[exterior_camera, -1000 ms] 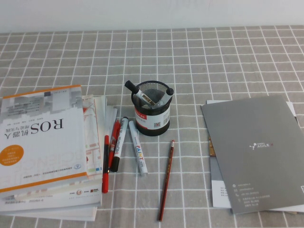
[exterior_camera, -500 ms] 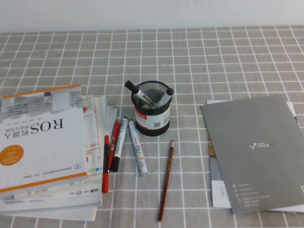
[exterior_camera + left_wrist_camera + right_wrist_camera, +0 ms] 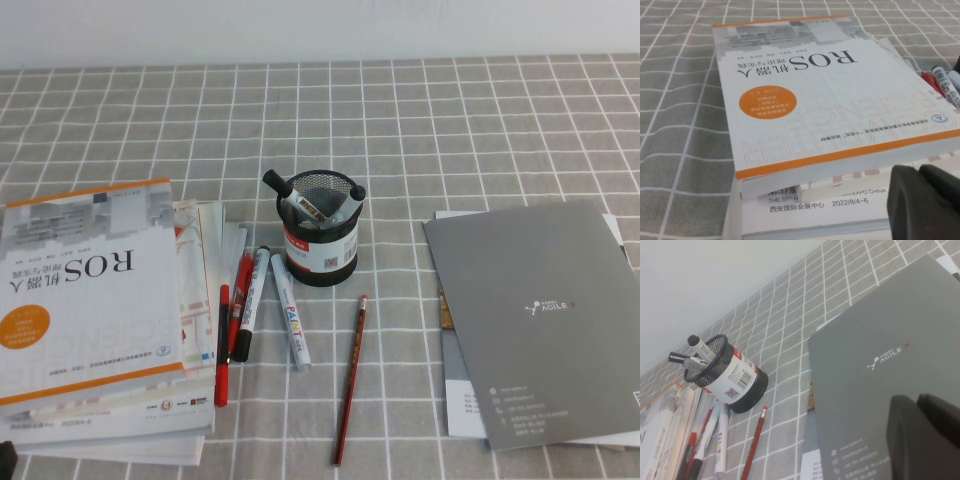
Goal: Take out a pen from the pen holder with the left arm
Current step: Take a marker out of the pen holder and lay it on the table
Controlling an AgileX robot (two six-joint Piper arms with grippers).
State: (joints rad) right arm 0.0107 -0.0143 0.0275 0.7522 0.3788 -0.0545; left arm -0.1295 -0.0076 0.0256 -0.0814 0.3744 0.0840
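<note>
Mid-table, the mesh pen holder (image 3: 320,245) has two markers (image 3: 300,203) in it. It stands between a "ROS" book (image 3: 90,290) and an "AGILEX" booklet (image 3: 540,320). Four pens (image 3: 243,300), one reading "PAINT", and one pencil (image 3: 350,380) lie beside it. The left gripper (image 3: 918,170) is closed on nothing at the book's near edge. The right gripper (image 3: 916,402), fingers together, is over the booklet.

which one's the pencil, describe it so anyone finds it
Start at the black mesh pen holder mid-table, between the books by the left hand and the grey brochure by the right hand. The pencil lies on the robot's side of it: thin, dark red, alone right of the thick markers.
</note>
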